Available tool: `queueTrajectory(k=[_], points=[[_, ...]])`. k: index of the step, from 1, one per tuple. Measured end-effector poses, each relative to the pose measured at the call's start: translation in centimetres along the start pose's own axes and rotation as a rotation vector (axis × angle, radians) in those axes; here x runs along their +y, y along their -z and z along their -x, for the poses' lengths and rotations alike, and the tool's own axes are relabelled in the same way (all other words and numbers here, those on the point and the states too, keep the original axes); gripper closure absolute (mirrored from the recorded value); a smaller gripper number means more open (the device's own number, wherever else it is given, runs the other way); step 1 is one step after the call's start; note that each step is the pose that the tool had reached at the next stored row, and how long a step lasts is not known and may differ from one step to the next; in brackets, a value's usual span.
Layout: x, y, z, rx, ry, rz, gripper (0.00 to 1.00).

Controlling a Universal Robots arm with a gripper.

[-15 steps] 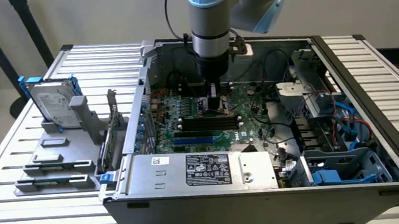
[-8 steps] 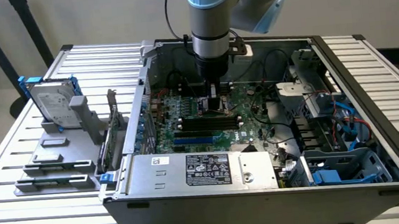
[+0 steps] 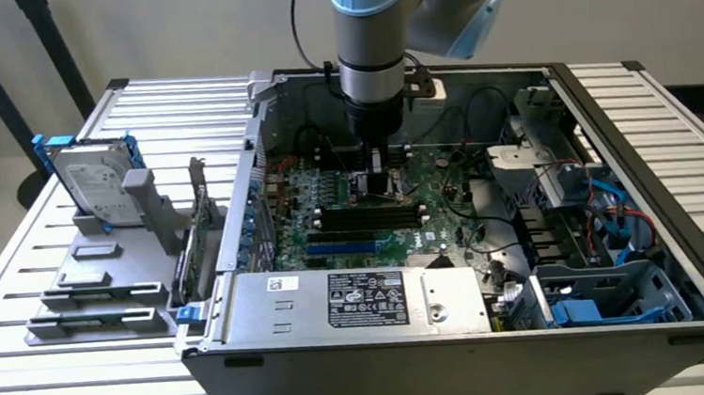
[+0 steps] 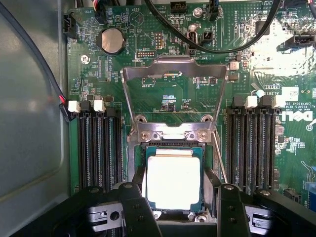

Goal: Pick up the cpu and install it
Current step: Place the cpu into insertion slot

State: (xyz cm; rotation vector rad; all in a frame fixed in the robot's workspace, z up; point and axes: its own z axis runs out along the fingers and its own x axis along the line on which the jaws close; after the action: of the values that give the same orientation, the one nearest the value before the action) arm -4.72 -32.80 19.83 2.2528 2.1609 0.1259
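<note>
The cpu [image 4: 173, 180], a small square chip with a pale silver top, lies flat in the motherboard socket [image 4: 138, 158]. The socket's metal load plate [image 4: 174, 66] stands swung up and away from it. My gripper [image 4: 176, 197] is low over the socket, its two dark fingers [image 4: 138, 197] gripping the chip by its sides; it is closed on the chip. In the exterior view the gripper [image 3: 379, 172] reaches straight down into the open computer case [image 3: 466, 358], onto the green motherboard [image 3: 329, 228].
Memory slots [image 4: 98, 148] run along both sides of the socket, and black cables [image 4: 212, 47] loop above it. Left of the case, a grey fixture [image 3: 106, 273] holds a hard drive [image 3: 94, 189] in a blue bracket. The power supply [image 3: 360, 301] sits at the case front.
</note>
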Motion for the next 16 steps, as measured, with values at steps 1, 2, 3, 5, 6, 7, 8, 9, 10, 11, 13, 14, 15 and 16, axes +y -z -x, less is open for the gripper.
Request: queueTrajectory(k=[1,2,3,5,6,7,8,9,10,11,13,14,15,16], points=[[0.00,-0.01,-0.01,-0.0001,0.000,0.0000,0.46],[0.00,-0.03,-0.01,0.0000,0.000,-0.0001,0.46],[-0.01,-0.05,-0.01,0.0001,0.000,0.0000,0.46],[-0.01,-0.08,-0.01,0.0000,0.000,0.0000,0.46],[-0.01,-0.09,-0.01,0.0001,0.000,0.0000,0.46],[-0.01,-0.10,-0.01,0.0001,0.000,0.0000,0.46],[-0.01,-0.10,-0.01,0.0001,0.000,0.0000,0.46],[-0.01,-0.11,-0.01,0.0000,0.000,0.0000,0.46],[-0.01,-0.11,-0.02,0.0001,0.000,0.0001,0.46],[-0.01,-0.12,-0.02,0.0001,0.000,0.0001,0.46],[-0.01,-0.12,-0.02,0.0002,0.000,0.0001,0.46],[-0.01,-0.12,-0.03,0.0002,0.000,0.0001,0.46],[-0.01,-0.12,-0.04,0.0001,0.000,0.0001,0.46],[-0.01,-0.15,-0.06,0.0015,0.000,0.0005,0.44]])
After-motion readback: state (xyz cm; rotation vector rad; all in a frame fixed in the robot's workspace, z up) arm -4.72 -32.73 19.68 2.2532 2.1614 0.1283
